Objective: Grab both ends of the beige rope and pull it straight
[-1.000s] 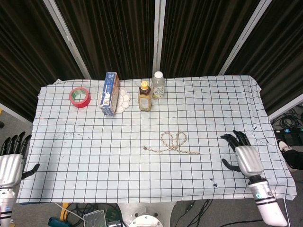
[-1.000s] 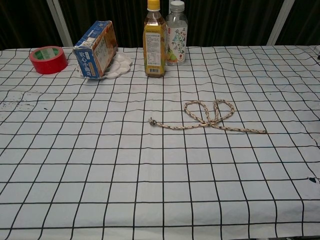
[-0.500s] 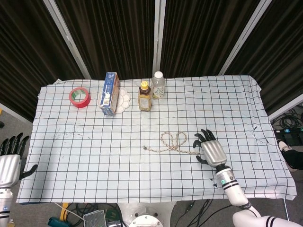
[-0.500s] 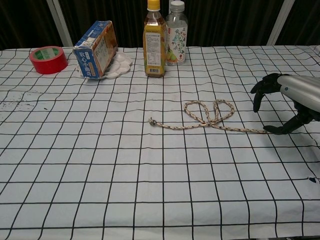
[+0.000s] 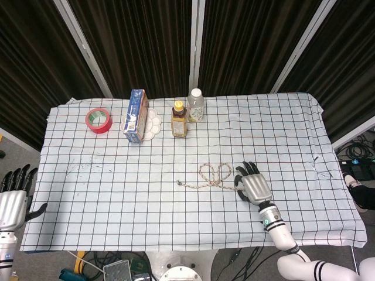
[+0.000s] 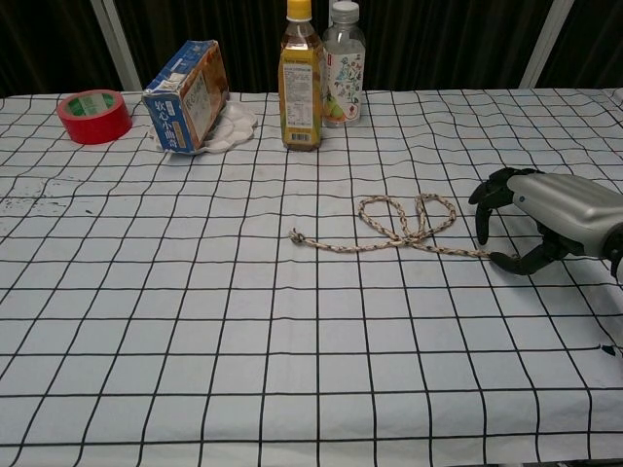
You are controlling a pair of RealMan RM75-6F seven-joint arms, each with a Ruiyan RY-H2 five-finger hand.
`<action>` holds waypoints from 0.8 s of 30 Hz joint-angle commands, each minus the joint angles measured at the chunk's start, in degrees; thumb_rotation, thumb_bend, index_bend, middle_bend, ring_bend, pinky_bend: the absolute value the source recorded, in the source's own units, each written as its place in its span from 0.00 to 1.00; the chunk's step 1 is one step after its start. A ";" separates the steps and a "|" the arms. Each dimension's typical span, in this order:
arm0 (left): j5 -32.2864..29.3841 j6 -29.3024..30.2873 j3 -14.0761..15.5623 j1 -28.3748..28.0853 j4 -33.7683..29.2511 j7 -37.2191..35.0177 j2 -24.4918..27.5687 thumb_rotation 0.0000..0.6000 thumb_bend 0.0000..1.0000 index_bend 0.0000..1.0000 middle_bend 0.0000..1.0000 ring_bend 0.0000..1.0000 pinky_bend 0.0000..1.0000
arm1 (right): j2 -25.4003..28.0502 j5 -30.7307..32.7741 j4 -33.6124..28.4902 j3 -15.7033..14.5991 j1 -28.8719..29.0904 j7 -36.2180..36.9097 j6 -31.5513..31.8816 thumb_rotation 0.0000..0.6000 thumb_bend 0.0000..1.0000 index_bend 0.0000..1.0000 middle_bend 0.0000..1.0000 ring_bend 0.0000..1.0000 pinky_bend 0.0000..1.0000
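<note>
The beige rope (image 5: 214, 175) (image 6: 404, 229) lies on the checked tablecloth (image 5: 117, 175), with a knotted left end, two loops in the middle and a straight tail running right. My right hand (image 5: 253, 186) (image 6: 535, 216) hovers palm-down over the tail's right end. Its fingers (image 6: 484, 199) and thumb are arched apart around that end, and I see no closed grip. The very tip of the rope is hidden under the hand. My left hand (image 5: 13, 205) hangs off the table's left edge, fingers extended and empty, far from the rope's knotted left end (image 6: 296, 234).
Along the far side stand a red tape roll (image 5: 98, 120) (image 6: 94, 115), a blue carton (image 5: 136, 115) (image 6: 185, 94) leaning on a white palette dish (image 5: 153, 124), an orange-juice bottle (image 5: 179, 119) (image 6: 301, 88) and a clear bottle (image 5: 195, 105) (image 6: 346, 68).
My right hand has moved left from the table's right side to the rope's right end and now covers its tip. The rope and my left hand have stayed put.
</note>
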 commanded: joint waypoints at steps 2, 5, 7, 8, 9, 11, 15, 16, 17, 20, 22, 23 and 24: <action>-0.08 0.02 0.01 0.05 0.06 -0.08 0.01 1.00 0.15 0.09 0.02 0.00 0.00 | -0.36 0.32 0.47 -0.09 0.18 0.17 -0.19 1.00 0.32 0.52 0.18 0.00 0.00; -0.14 0.04 -0.01 0.06 0.14 -0.17 -0.03 1.00 0.15 0.09 0.02 0.00 0.00 | -0.64 0.42 0.86 -0.20 0.28 0.27 -0.21 1.00 0.32 0.52 0.18 0.00 0.00; -0.11 0.04 0.03 0.08 0.17 -0.18 -0.01 1.00 0.15 0.09 0.02 0.00 0.00 | -0.80 0.63 1.07 -0.21 0.36 0.35 -0.31 1.00 0.32 0.52 0.18 0.00 0.00; -0.12 0.06 0.02 0.09 0.17 -0.18 0.00 1.00 0.15 0.09 0.02 0.00 0.00 | -0.87 0.71 1.17 -0.23 0.40 0.36 -0.35 1.00 0.32 0.52 0.18 0.00 0.00; -0.14 0.09 0.00 0.10 0.17 -0.20 0.01 1.00 0.15 0.09 0.02 0.00 0.00 | -0.95 0.84 1.26 -0.26 0.43 0.41 -0.43 1.00 0.32 0.52 0.18 0.00 0.00; -0.17 0.15 -0.02 0.12 0.19 -0.23 0.04 1.00 0.15 0.09 0.02 0.00 0.00 | -1.02 0.90 1.44 -0.29 0.51 0.39 -0.46 1.00 0.32 0.52 0.18 0.00 0.00; -0.20 0.19 -0.01 0.17 0.20 -0.23 0.05 1.00 0.15 0.09 0.02 0.00 0.00 | -1.02 1.13 1.55 -0.29 0.67 0.52 -0.60 1.00 0.33 0.52 0.18 0.00 0.00; -0.22 0.20 -0.01 0.18 0.21 -0.22 0.06 1.00 0.15 0.09 0.02 0.00 0.00 | -1.00 1.16 1.54 -0.29 0.70 0.55 -0.59 1.00 0.33 0.52 0.18 0.00 0.00; -0.23 0.20 -0.01 0.18 0.21 -0.24 0.06 1.00 0.15 0.09 0.02 0.00 0.00 | -0.98 1.18 1.56 -0.30 0.74 0.52 -0.60 1.00 0.34 0.53 0.18 0.00 0.00; -0.25 0.18 -0.03 0.16 0.24 -0.21 0.03 1.00 0.15 0.09 0.02 0.00 0.00 | -0.94 1.37 1.52 -0.40 0.80 0.50 -0.76 1.00 0.35 0.53 0.18 0.00 0.00; -0.27 0.12 -0.02 0.14 0.28 -0.20 0.00 1.00 0.15 0.09 0.02 0.00 0.00 | -0.99 1.45 1.56 -0.45 0.87 0.45 -0.81 1.00 0.35 0.54 0.18 0.00 0.00; -0.29 0.11 -0.04 0.12 0.31 -0.20 -0.02 1.00 0.15 0.09 0.02 0.00 0.00 | -1.02 1.53 1.62 -0.47 0.90 0.41 -0.84 1.00 0.36 0.54 0.18 0.00 0.00; -0.32 0.09 -0.03 0.12 0.34 -0.21 -0.04 1.00 0.15 0.09 0.02 0.00 0.00 | -1.05 1.59 1.68 -0.48 0.93 0.37 -0.86 1.00 0.36 0.54 0.18 0.00 0.00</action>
